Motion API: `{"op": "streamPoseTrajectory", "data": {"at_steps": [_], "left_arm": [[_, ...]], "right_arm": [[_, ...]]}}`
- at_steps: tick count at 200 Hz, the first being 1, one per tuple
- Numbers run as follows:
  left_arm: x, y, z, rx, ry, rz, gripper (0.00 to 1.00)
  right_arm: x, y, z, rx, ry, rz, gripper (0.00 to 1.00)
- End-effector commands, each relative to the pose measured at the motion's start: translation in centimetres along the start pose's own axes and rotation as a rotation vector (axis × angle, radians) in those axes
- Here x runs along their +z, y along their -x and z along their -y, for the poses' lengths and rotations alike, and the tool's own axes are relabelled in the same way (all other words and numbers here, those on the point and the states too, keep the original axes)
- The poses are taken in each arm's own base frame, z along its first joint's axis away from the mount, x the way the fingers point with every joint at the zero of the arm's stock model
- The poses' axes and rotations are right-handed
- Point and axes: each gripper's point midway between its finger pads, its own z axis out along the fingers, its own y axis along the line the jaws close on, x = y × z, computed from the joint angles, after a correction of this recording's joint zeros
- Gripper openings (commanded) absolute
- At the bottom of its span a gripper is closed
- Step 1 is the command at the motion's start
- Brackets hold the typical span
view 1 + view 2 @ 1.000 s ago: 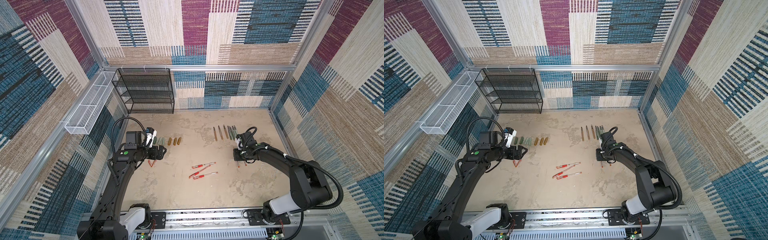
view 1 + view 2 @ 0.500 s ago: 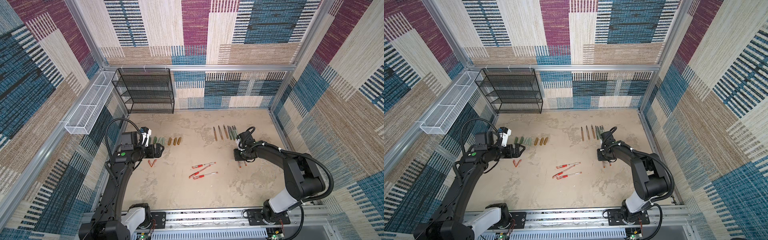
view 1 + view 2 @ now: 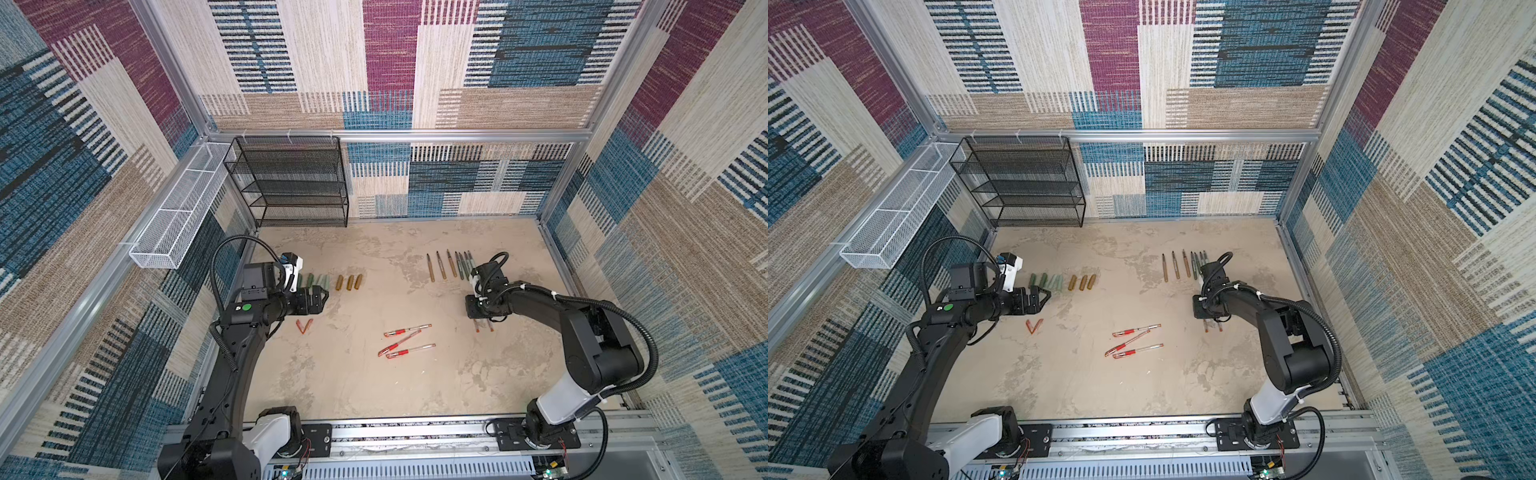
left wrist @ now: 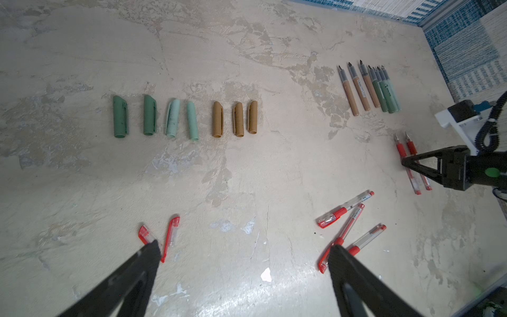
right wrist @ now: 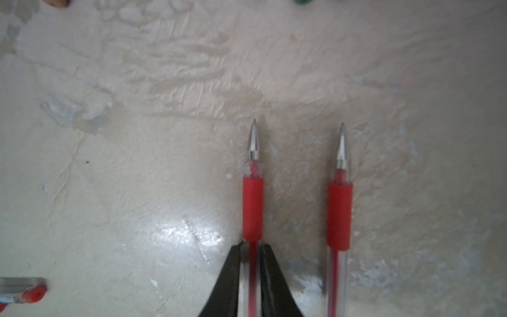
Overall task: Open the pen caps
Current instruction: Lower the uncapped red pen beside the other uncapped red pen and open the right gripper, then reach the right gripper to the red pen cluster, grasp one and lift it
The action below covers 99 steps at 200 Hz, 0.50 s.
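Two red pen caps (image 4: pixel 171 236) lie in a V on the table, just ahead of my open left gripper (image 4: pixel 244 248), which holds nothing and hovers over them (image 3: pixel 304 326). Further back, green caps (image 4: pixel 148 115) and gold caps (image 4: pixel 238 119) lie in a row. My right gripper (image 5: pixel 251 245) is opening around the clear barrel of an uncapped red pen (image 5: pixel 253 208) lying on the table, beside a second uncapped red pen (image 5: pixel 339 216). In both top views it sits low at the right (image 3: pixel 473 309). Three capped red pens (image 3: pixel 407 340) lie mid-table.
A row of uncapped brown and green pen bodies (image 3: pixel 451 266) lies behind the right gripper. A black wire shelf (image 3: pixel 291 183) stands at the back left, and a white mesh basket (image 3: pixel 174 220) hangs on the left wall.
My left gripper has kept its height over the red caps and stands fully open. The right arm's elbow has swung, its gripper staying over the uncapped red pens with jaws barely eased.
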Motion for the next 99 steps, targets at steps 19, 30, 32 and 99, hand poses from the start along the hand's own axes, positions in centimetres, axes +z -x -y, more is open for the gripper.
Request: {"op": "streamPoseTrajectory", "data": {"at_steps": [19,30,32,99], "left_arm": [[0.0,0.9,0.0,0.009,-0.001,0.030,0.99],[0.0,0.9,0.1,0.009,-0.002,0.033,0.99],[0.0,0.9,0.1,0.009,-0.003,0.032,0.99],[0.2,0.8,0.0,0.009,-0.008,0.037,0.99]], "right_arm": [[-0.7,0.4,0.0,0.008,-0.006,0.009,0.24],[-1.1,0.7,-0.2,0.012,0.003,0.017,0.25],[-1.2,0.7,-0.2,0.012,0.004,0.019,0.26],[-5.5,1.9,-3.3,-0.003,0.157,0.134,0.31]]}}
